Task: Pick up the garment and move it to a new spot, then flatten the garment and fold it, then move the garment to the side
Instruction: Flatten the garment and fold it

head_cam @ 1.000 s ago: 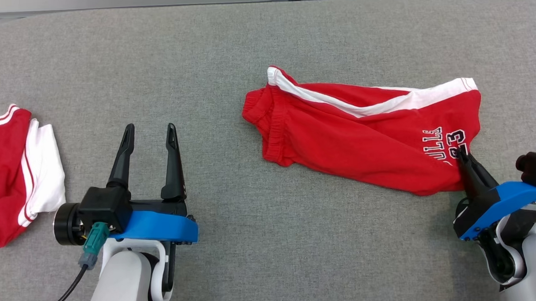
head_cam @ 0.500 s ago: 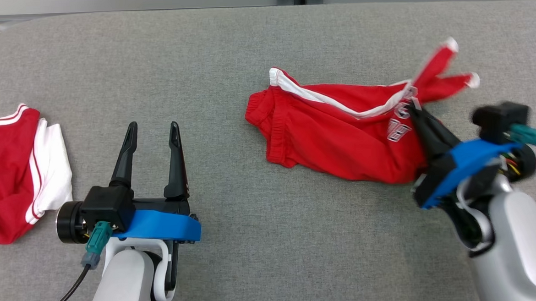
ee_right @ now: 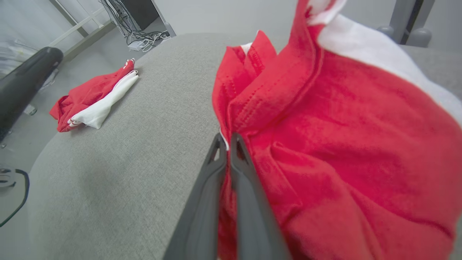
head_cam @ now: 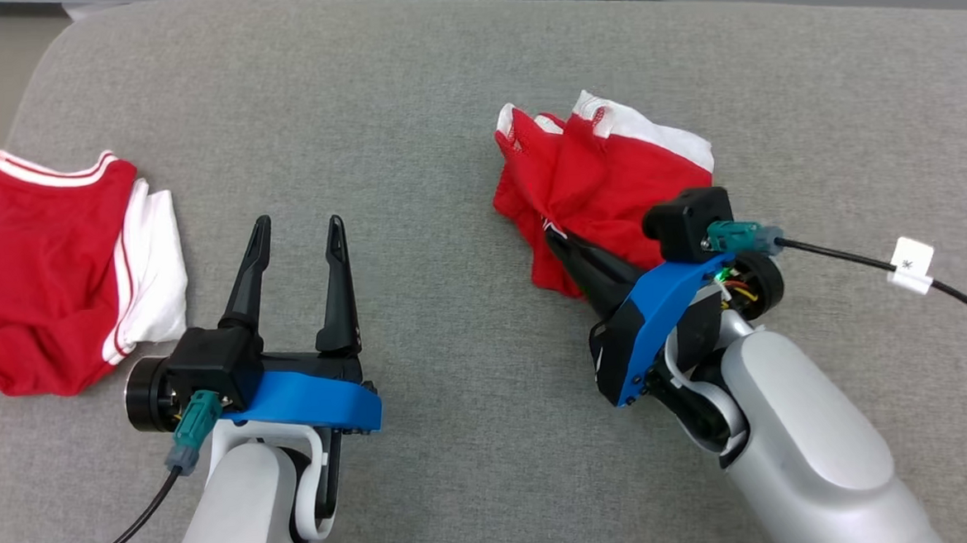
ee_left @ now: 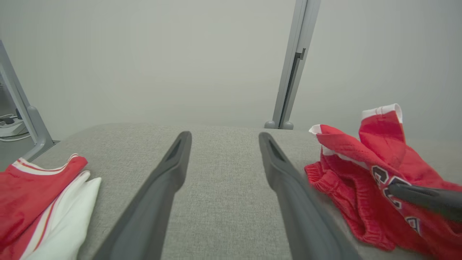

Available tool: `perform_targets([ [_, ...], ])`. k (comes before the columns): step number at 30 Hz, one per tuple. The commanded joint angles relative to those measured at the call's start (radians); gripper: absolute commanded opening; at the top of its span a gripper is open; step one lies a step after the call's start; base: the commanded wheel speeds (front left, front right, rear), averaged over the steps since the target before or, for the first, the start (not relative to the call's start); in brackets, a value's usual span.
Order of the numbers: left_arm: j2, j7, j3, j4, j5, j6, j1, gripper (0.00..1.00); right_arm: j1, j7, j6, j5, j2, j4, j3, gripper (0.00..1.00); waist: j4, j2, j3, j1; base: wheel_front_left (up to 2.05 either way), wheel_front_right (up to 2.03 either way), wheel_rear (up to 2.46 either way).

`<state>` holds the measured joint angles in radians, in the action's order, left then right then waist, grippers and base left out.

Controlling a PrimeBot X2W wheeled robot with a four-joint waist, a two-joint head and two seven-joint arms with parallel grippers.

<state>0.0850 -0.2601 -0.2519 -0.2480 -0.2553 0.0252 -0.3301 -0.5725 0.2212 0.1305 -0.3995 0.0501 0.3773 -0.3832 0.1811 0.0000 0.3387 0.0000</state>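
since 0.5 s ago the red shorts (head_cam: pixel 602 174) have gone from stretched out to bunched in a heap, their hem end pulled over toward the waistband by the right end effector (head_cam: pixel 551 235). its 2 fingers are pressed together, pinching a fold of red cloth and holding part of it above the grey desk (head_cam: pixel 408 102). the heap sits right of centre. the left end effector (head_cam: pixel 297 223) hovers with its fingers spread, gripping nothing, well apart from the shorts. a red and white top (head_cam: pixel 36 270) lies crumpled at the desk's far left.
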Motion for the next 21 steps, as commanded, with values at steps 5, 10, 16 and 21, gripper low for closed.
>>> perform_targets([
  [5, -0.005, -0.006, 0.003, -0.007, -0.001, 0.005, -0.012, 1.0, -0.043, -0.125, 0.0, -0.009, 0.001, 0.047, -0.059, 1.0, 0.009, 0.0, 0.01, 0.0, 0.0, 0.0, 0.0],
  [10, -0.002, -0.006, 0.014, 0.001, 0.007, 0.007, -0.011, 1.0, -0.058, -0.278, 0.0, 0.008, 0.002, 0.003, -0.097, 1.0, -0.005, 0.0, 0.014, 0.0, 0.0, 0.0, 0.0],
  [16, 0.012, -0.006, 0.028, 0.008, 0.019, 0.009, 0.008, 1.0, 0.001, -0.401, 0.0, 0.061, 0.007, -0.099, -0.004, 1.0, -0.042, 0.0, 0.003, 0.0, 0.0, 0.0, 0.0],
  [21, 0.025, -0.006, 0.035, 0.015, 0.024, 0.018, 0.021, 1.0, 0.123, -0.429, 0.0, 0.116, 0.031, -0.214, 0.197, 1.0, -0.072, 0.0, -0.013, 0.0, 0.0, 0.0, 0.0],
])
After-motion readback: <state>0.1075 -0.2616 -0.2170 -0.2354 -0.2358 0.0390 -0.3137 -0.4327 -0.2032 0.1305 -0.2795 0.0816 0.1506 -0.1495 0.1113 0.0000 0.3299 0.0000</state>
